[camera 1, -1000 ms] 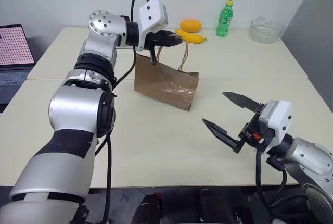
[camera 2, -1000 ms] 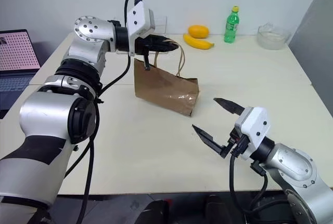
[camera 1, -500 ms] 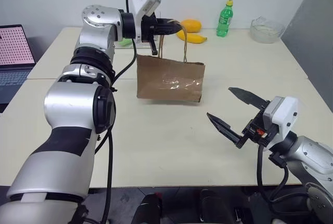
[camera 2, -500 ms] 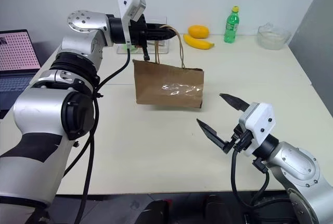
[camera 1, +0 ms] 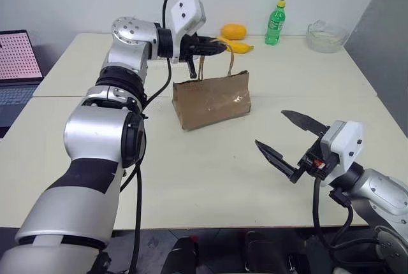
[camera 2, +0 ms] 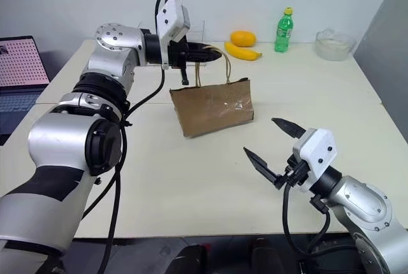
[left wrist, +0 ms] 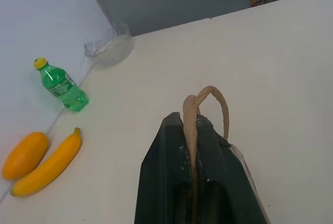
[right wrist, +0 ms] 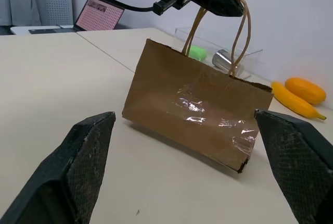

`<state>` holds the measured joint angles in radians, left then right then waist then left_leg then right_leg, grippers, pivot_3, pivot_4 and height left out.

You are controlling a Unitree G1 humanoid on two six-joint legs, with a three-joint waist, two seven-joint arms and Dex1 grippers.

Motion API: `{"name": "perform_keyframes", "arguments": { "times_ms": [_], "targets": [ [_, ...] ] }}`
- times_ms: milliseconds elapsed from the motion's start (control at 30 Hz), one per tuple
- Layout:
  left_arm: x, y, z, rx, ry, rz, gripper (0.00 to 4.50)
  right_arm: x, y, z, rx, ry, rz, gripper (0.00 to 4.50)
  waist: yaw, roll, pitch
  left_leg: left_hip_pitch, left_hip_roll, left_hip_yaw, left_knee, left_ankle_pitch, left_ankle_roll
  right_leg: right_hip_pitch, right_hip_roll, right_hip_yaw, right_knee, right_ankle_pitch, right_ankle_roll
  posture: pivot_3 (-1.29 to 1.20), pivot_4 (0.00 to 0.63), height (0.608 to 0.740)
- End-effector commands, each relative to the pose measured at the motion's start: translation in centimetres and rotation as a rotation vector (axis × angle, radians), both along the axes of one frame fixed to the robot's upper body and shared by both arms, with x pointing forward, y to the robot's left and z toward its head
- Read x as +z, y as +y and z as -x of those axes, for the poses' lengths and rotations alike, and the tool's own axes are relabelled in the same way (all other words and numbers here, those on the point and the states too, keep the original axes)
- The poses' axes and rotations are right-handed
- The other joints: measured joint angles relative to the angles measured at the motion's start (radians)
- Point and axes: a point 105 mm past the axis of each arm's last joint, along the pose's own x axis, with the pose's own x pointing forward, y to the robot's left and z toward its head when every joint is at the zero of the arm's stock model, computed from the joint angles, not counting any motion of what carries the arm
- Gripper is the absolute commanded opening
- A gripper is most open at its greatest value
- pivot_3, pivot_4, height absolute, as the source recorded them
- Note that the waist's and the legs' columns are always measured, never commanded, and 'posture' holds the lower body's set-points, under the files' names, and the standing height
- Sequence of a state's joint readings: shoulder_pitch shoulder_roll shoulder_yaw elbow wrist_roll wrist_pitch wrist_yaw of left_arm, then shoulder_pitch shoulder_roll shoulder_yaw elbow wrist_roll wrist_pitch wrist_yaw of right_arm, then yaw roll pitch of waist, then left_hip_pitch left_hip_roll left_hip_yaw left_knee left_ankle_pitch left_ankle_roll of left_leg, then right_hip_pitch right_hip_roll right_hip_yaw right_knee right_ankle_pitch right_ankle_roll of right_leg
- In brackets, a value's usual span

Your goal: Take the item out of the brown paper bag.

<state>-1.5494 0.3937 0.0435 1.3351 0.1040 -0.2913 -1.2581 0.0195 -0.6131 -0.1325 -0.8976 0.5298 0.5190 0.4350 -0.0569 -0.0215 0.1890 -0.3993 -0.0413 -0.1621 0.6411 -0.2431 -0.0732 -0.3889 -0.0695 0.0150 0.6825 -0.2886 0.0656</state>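
The brown paper bag (camera 1: 213,99) hangs by its thin tan handles (left wrist: 213,96) over the middle of the table, tilted with its left bottom corner lowest, close to the tabletop. My left gripper (camera 1: 213,46) is above the bag, shut on both handle loops. My right gripper (camera 1: 270,127) is open, well apart from the bag toward the table's near right, its fingers (right wrist: 86,146) framing the bag (right wrist: 195,107) in the right wrist view. The item is hidden.
A green bottle (camera 1: 275,22), a banana (camera 1: 234,45), an orange fruit (camera 1: 233,30) and a glass bowl (camera 1: 326,36) stand along the table's far edge. A clear plastic box (right wrist: 208,41) is behind the bag. A laptop (camera 1: 16,64) sits at the far left.
The bag has swung on its handles: its right end hung low, then it was level, now its left end is low. The right gripper stayed put.
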Motion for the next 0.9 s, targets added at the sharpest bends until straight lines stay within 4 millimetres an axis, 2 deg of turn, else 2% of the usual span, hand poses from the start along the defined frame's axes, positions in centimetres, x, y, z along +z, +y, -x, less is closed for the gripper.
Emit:
{"name": "perform_keyframes", "arguments": {
  "times_ms": [33,433,733,800,900],
  "targets": [
    [1.8,0.3,0.1,0.023,-0.111,-0.017,0.02,0.5,0.7,0.8,0.024,-0.033,0.016,4.5,0.0,0.0,0.0,0.0,0.0,0.0,0.0,0.0,0.0,0.0,0.0,0.0,0.0,0.0,0.0,0.0,0.15,0.74],
    [2.9,1.1,-1.1,0.162,-0.275,-0.013,0.02,0.2,1.1,0.6,0.036,-0.019,0.027,4.5,0.0,0.0,0.0,0.0,0.0,0.0,0.0,0.0,0.0,0.0,0.0,0.0,0.0,0.0,0.0,0.0,0.15,0.74],
    [1.3,1.2,-1.7,0.195,-0.257,-0.034,0.02,0.1,1.4,0.2,0.031,-0.018,0.032,4.5,0.0,0.0,0.0,0.0,0.0,0.0,0.001,0.0,0.0,0.0,0.0,0.0,0.0,0.0,0.0,0.0,0.15,0.74],
    [0.2,1.9,-2.0,0.219,-0.251,-0.081,0.02,0.1,1.5,0.1,0.03,-0.019,0.031,4.5,0.0,0.0,0.0,0.0,0.0,0.0,0.001,0.0,0.0,0.0,0.0,0.0,0.0,0.0,0.0,0.0,0.15,0.74],
    [-0.5,2.8,-2.4,0.27,-0.254,-0.105,0.61,0.1,1.6,0.0,0.031,-0.019,0.032,4.5,0.0,0.0,0.0,0.0,0.0,0.0,0.001,0.0,0.0,0.0,0.0,0.0,0.001,0.0,0.0,0.0,0.15,0.74]
  ]
}}
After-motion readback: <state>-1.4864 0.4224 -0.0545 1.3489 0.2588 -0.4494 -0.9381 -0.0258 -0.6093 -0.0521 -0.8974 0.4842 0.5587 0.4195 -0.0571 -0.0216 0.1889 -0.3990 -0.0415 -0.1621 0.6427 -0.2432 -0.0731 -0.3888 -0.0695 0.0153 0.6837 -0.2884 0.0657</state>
